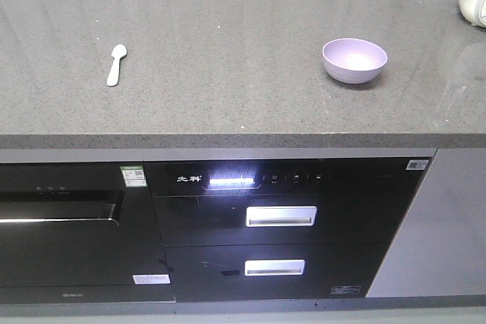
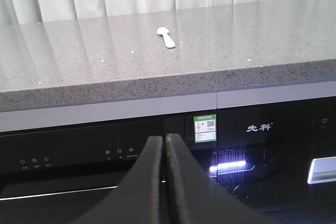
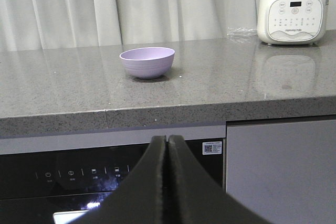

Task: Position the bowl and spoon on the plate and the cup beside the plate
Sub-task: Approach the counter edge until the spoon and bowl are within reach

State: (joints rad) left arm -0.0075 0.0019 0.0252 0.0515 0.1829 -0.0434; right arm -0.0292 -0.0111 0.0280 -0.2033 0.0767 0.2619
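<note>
A pale spoon [image 1: 116,64] lies on the left of the grey counter [image 1: 228,73], handle toward the front; the left wrist view shows the spoon [image 2: 166,38] far ahead. A lavender bowl [image 1: 355,60] stands upright on the right side, and the bowl [image 3: 147,62] also appears in the right wrist view. My left gripper [image 2: 165,139] is shut with nothing in it, held above the height of the counter top. My right gripper [image 3: 167,139] is shut and empty too, above the height of the counter top too. Neither gripper shows in the exterior view. The plate and the cup are out of view.
A white blender [image 3: 292,8] stands at the counter's back right corner, with crinkled clear plastic [image 3: 241,33] beside it. Pale curtains [image 3: 131,6] hang behind the counter. Black appliance drawers with silver handles [image 1: 280,216] sit under the counter.
</note>
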